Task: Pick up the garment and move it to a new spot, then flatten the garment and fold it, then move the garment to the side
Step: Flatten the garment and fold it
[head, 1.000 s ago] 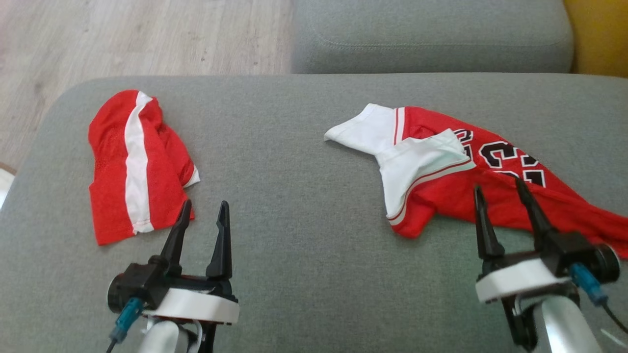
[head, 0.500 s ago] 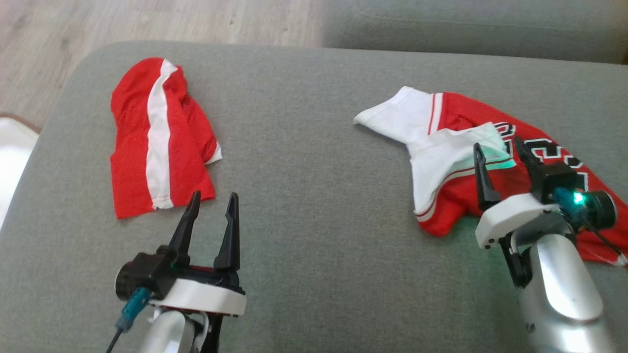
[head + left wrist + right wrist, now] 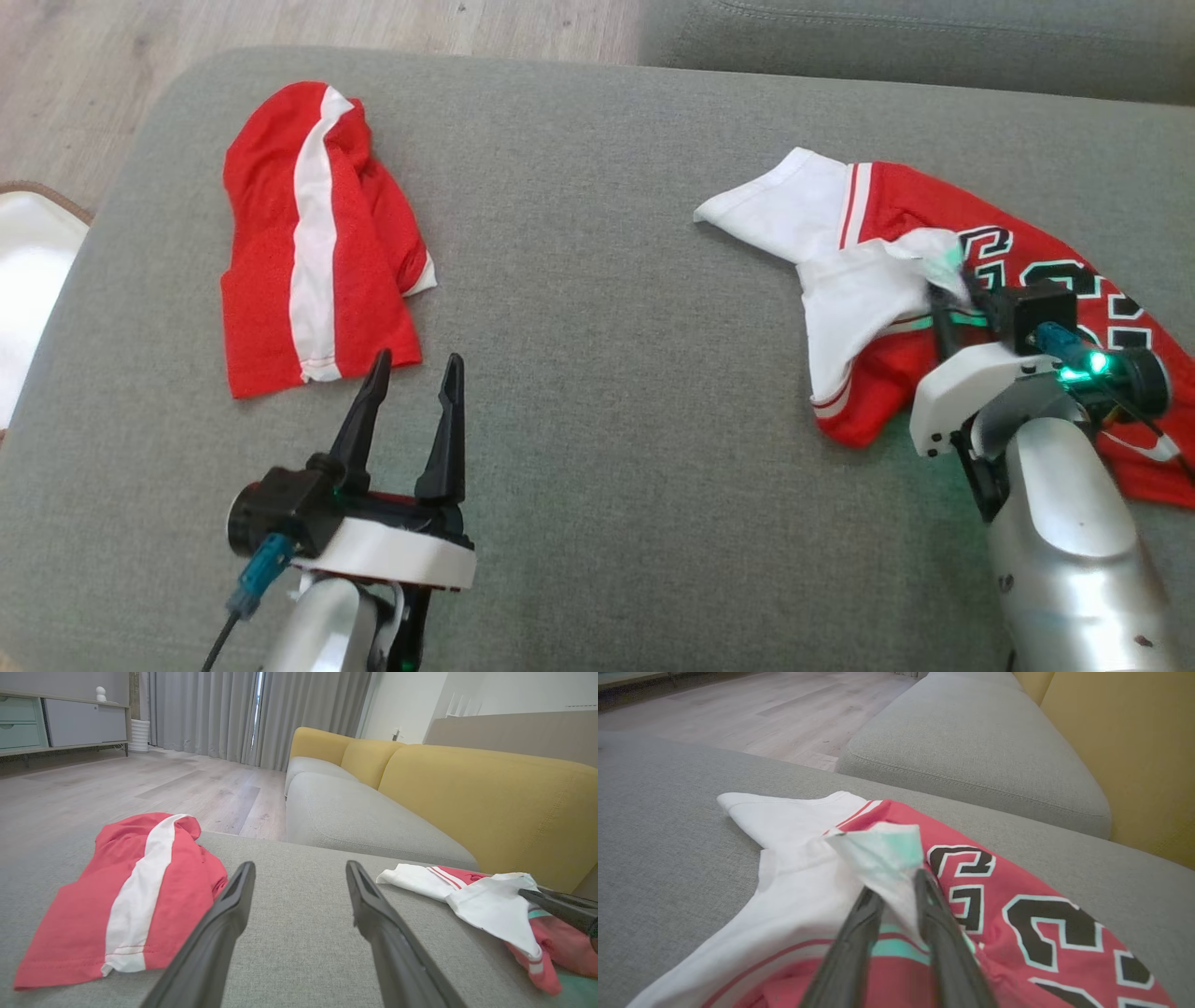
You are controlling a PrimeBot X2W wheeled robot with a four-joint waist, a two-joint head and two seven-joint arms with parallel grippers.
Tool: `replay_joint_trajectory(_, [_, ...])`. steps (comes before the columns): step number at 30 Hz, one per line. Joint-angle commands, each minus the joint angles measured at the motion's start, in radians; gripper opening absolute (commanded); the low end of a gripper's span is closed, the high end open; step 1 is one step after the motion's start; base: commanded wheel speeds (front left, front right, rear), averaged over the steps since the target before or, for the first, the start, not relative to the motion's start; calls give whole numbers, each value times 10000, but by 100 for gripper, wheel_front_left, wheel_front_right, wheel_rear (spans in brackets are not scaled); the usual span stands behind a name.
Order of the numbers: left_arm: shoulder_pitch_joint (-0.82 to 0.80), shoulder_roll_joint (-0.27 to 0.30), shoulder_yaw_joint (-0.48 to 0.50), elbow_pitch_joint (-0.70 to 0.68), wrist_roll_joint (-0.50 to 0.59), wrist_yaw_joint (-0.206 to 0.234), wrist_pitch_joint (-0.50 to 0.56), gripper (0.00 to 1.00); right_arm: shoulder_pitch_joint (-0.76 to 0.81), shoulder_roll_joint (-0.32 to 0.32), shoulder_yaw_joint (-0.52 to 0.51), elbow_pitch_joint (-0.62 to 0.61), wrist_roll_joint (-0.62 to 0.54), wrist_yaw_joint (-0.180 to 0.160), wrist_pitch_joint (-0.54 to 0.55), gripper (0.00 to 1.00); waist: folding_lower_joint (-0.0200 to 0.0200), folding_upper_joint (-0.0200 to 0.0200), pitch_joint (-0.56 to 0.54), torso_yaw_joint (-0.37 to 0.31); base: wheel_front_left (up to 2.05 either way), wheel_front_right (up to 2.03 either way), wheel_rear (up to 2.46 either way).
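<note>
As the right claw [image 3: 896, 884] pinches one jersey [image 3: 901, 816], another garment [image 3: 317, 243] lies apart.

Floor [image 3: 140, 784]: pale wood-look planks, evenly daylit. Curtains [image 3: 210, 714]: grey, full height, drawn, with a bright slit between them. Low cabinet [image 3: 60, 723]: grey and pale green fronts, on the left. Sofa [image 3: 355, 821]: grey seat cushions, mustard-yellow back cushions [image 3: 490, 798]. Nearest: a broad grey upholstered seat [image 3: 597, 280] with rounded corners. Wall [image 3: 411, 704] beyond the sofa: white. White mat [image 3: 28, 271], brown border, beside the seat.
</note>
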Motion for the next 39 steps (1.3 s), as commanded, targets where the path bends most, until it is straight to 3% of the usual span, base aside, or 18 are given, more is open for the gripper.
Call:
replay_joint_trajectory(1, [-378,15,323,-285,-43,-12,-93,100,-460,-29,288,-234,80,67,-135,0,-1,0,-4,-21,0,0,0])
replay_joint_trajectory(7, [-349,15,408,-348,-18,7,-93,100,-1017,-29,1073,-148,1127,67,-1231,0,-1,0,-75,-202,0,0,0])
replay_joint_trajectory(14, [-252,15,505,-418,11,32,-93,100,-1186,-28,2284,-1718,2250,67,-1743,0,-1,0,-306,-271,0,0,0])
replay_joint_trajectory(21, [-79,14,600,-444,60,73,-93,100,354,-28,4643,-3042,2893,67,-1757,0,-1,0,-681,-226,0,0,0])
replay_joint_trajectory(33, [180,14,681,-450,85,138,-93,100,2457,-28,7504,-3214,3573,67,-610,0,-1,0,-1145,-295,0,0,0])
replay_joint_trajectory(34, [202,14,672,-440,80,138,-93,100,2507,-28,7650,-3116,3653,67,-389,25,-1,0,-1180,-307,0,0,0])
replay_joint_trajectory(35, [220,14,663,-426,79,138,-93,100,2530,-28,7741,-3069,3727,67,-262,100,-1,0,-1208,-319,0,0,0])
replay_joint_trajectory(39, [285,14,688,-384,93,159,-93,100,2485,-28,7608,-3047,3829,67,-175,100,-1,0,-1336,-422,0,0,0])
